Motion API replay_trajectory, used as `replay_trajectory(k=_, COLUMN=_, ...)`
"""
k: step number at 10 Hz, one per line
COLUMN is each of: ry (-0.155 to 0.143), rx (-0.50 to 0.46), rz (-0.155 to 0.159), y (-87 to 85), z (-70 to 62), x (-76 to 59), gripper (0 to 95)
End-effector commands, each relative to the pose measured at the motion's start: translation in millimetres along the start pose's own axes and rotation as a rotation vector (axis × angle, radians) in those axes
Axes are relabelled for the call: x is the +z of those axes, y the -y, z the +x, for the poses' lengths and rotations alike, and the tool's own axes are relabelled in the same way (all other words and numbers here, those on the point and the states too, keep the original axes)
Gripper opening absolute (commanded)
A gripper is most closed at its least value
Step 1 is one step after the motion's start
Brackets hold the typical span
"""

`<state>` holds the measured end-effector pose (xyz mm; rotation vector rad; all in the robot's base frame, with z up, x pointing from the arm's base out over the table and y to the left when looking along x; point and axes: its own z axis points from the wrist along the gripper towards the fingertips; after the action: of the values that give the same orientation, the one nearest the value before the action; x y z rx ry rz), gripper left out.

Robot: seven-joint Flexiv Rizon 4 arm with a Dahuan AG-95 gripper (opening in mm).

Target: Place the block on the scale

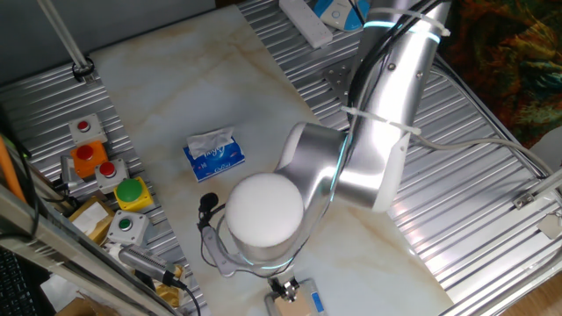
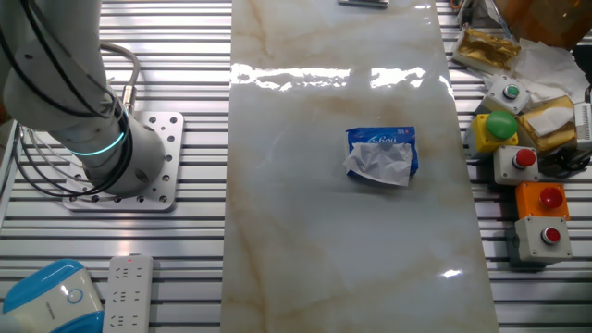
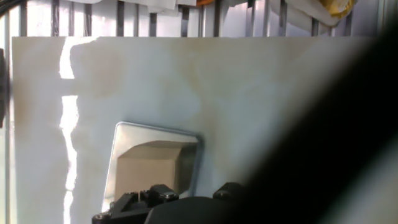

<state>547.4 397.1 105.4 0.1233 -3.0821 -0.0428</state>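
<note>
One block (image 3: 149,168) and one scale (image 3: 124,140) are in the pictures, and both are directly under the pincer (image 1: 284,289). In the hand view the light-tan block lies on the grey slab of the scale, just ahead of the black fingers (image 3: 140,200), whose tips show at the bottom edge. The block looks to be resting on the scale, but the fingers hide its near end, and the pincer is apart, not clamped on the block.

In one fixed view only a small part of the scale shows at the bottom edge, below the pincer, with its blue strip (image 1: 317,302) to the right side of the pincer. The block is a tan patch there, just beside the fingers. One silver arm (image 1: 369,140) with a white round joint covers most of this place.

One blue-and-white tissue pack (image 1: 213,153) lies on the marble table (image 1: 176,79), well apart from the pincer, up and to the left of it in that view. In the other fixed view the same pack lies on the marble, and the pincer and the block are outside that picture, but the scale's edge shows at the top.

Several button boxes (image 1: 105,167) stand at the table's side, further from the pincer than the tissue pack.
</note>
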Motion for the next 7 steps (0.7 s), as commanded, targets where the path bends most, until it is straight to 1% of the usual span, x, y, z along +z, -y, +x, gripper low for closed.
replay_trajectory(k=1, ry=-0.001, rx=-0.014, rz=0.002, y=9.2, z=-2.2, x=-4.0, gripper=38.0)
replay_trajectory(k=2, ry=-0.001, rx=-0.065, rz=0.002, y=44.9, z=-3.4, x=-12.6, gripper=38.0)
replay_trajectory(k=3, ry=0.001, rx=-0.078, rz=0.003, y=50.8, z=-1.9, x=-14.5, gripper=38.0)
replay_trajectory(k=4, ry=0.001, rx=-0.072, rz=0.007, y=50.4, z=1.9, x=-13.7, gripper=38.0)
replay_trajectory(k=5, ry=0.000, rx=-0.071, rz=0.014, y=50.3, z=2.0, x=-12.3, gripper=19.0)
replay_trajectory(k=7, ry=-0.003, rx=-0.073, rz=0.017, y=50.2, z=2.4, x=-12.1, gripper=19.0)
